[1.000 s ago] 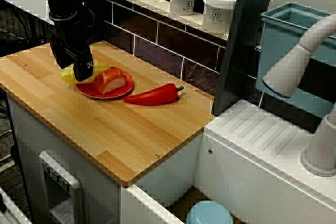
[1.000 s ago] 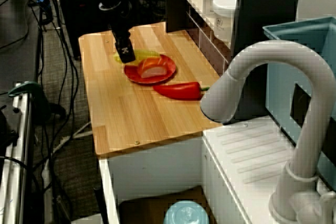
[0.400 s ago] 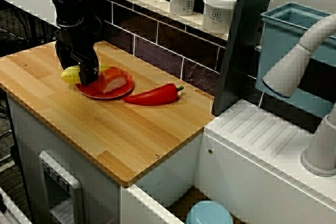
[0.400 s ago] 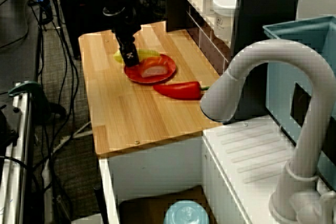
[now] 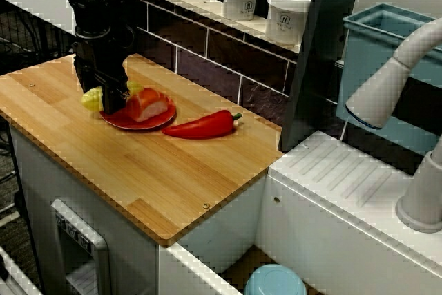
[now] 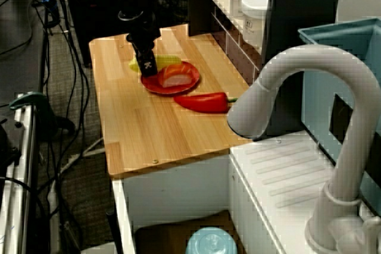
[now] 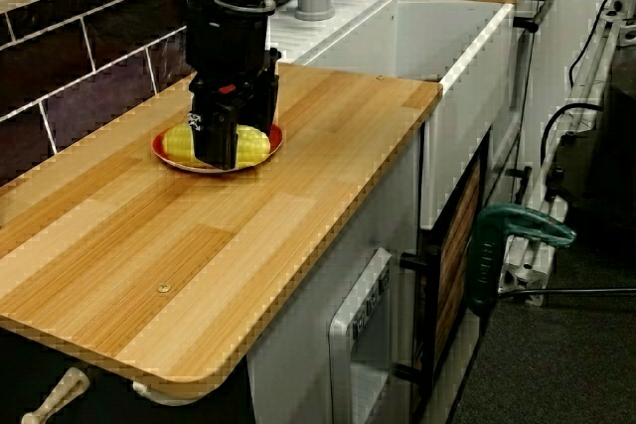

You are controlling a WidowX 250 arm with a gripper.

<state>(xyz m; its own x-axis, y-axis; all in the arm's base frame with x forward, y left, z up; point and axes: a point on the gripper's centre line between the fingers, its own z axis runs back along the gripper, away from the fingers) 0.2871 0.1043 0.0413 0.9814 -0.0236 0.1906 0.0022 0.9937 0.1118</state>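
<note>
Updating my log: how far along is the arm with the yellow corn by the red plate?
Done: the gripper is down at the corn. In hand: it straddles the corn; grip unclear. Left: corn not yet lifted, lying at the edge of the red plate.

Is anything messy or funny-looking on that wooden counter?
Nothing is spilled or broken. Only the red pepper lies on the bare wooden counter, beside the red plate rather than on it. The hand is down at the yellow corn.
</note>
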